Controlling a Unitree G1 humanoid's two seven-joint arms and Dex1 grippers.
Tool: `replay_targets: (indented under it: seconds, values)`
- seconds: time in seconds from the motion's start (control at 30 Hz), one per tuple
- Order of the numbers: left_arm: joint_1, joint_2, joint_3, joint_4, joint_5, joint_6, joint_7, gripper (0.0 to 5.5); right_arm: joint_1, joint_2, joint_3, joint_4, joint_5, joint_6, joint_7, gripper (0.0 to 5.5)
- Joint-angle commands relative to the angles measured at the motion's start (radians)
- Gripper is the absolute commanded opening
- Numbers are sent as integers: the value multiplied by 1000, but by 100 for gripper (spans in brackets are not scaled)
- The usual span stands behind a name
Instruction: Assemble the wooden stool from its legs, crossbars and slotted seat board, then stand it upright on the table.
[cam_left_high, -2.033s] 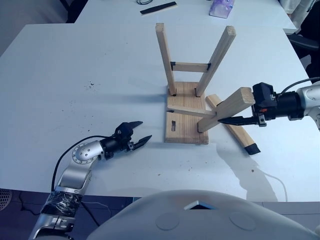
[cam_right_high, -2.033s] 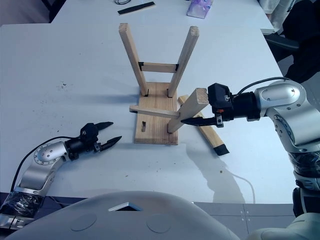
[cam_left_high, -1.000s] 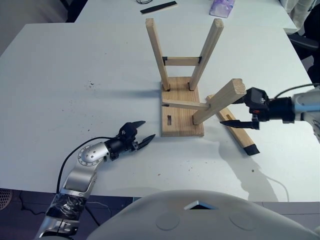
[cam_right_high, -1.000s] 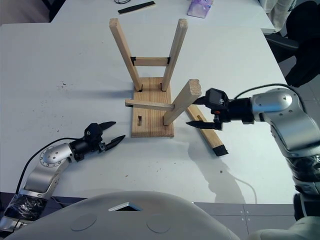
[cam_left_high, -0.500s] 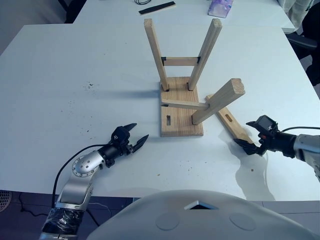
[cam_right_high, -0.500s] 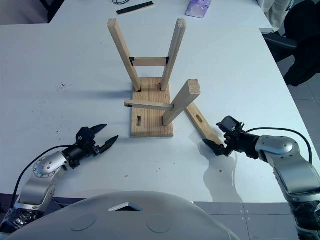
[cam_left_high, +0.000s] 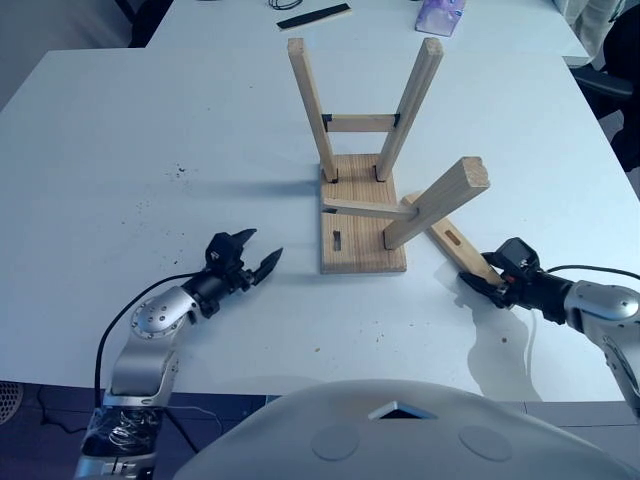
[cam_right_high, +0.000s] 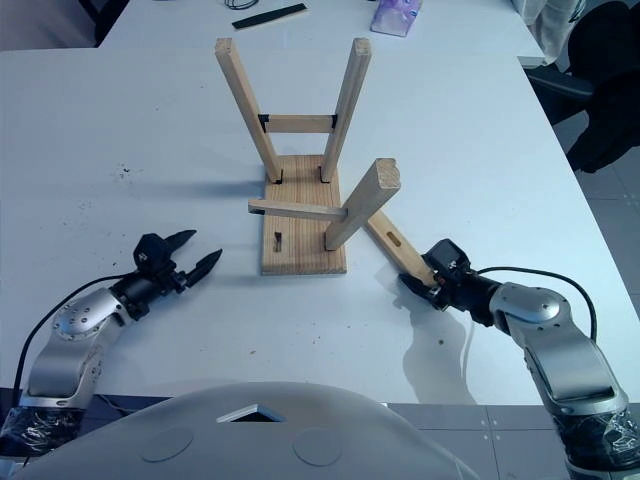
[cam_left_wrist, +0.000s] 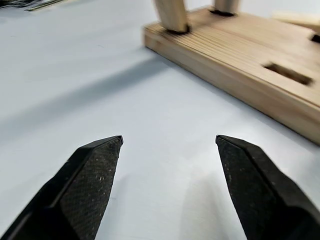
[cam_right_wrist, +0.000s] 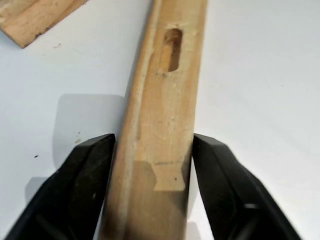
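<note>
The left hand (cam_left_high: 262, 245) hovers low over the white tabletop (cam_left_high: 150, 120) at about 8 o'clock from the seat board (cam_left_high: 365, 250), apart from it, its fingers (cam_left_wrist: 90, 185) spread wide with nothing between them. The seat board lies flat. Two upright legs (cam_left_high: 312, 105) joined by a crossbar (cam_left_high: 362, 123) stand in its 12 o'clock end. A third leg (cam_left_high: 440, 200) leans toward 2 o'clock, carrying a second crossbar (cam_left_high: 358, 208). At 4 o'clock a loose leg (cam_left_high: 452, 243) lies flat on the tabletop. The right hand (cam_left_high: 487, 288) grips its near end, fingers (cam_right_wrist: 87, 185) against both sides.
</note>
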Motion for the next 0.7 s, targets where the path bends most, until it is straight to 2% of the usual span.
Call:
replay_targets:
  seconds: [0.03,0.17,0.23,0.3,0.37,0.47,0.6,0.7]
  values:
    - [-63,-21,84,-42,-39,92,93,345,-37,18,-8,45,-8,36,-29,207]
    - [-166,23,247,-137,-154,238,170,345,-226,31,-116,139,52,29,-38,207]
    - [-256,70,339,-208,-280,321,181,345,-357,34,-201,199,111,28,-40,207]
    - [-375,120,372,-297,-429,401,185,345,-506,55,-309,218,244,71,-40,207]
    - [-491,144,348,-380,-597,474,207,345,-643,75,-397,188,442,153,-31,207]
    - [-626,133,246,-482,-858,544,254,345,-796,46,-455,93,853,288,-9,207]
    - [-651,121,179,-509,-1035,557,234,345,-864,-39,-438,44,1232,362,3,207]
    - [-617,135,172,-528,-1124,544,170,345,-880,-60,-381,39,1319,390,31,207]
